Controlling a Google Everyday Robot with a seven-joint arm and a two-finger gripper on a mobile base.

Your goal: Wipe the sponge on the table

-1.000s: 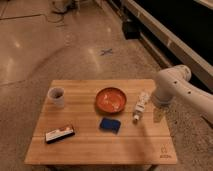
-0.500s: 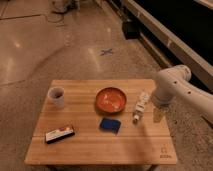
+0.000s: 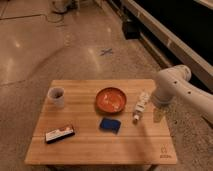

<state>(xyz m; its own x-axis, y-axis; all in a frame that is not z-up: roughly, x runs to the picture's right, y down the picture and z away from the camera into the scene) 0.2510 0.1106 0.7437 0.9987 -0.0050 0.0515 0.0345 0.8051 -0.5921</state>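
The dark blue sponge (image 3: 110, 125) lies flat on the light wooden table (image 3: 90, 150), just in front of the orange plate. My gripper (image 3: 137, 118) hangs at the end of the white arm (image 3: 172, 87) that reaches in from the right. It sits well above the table, a short way to the right of the sponge and apart from it. Nothing shows in its grasp.
An orange plate (image 3: 111, 99) sits at the table's middle back. A white cup (image 3: 56, 96) stands at the back left. A black-and-white block with a red stripe (image 3: 60, 134) lies front left. A small dark logo (image 3: 162, 150) marks the front right corner. Polished floor surrounds the table.
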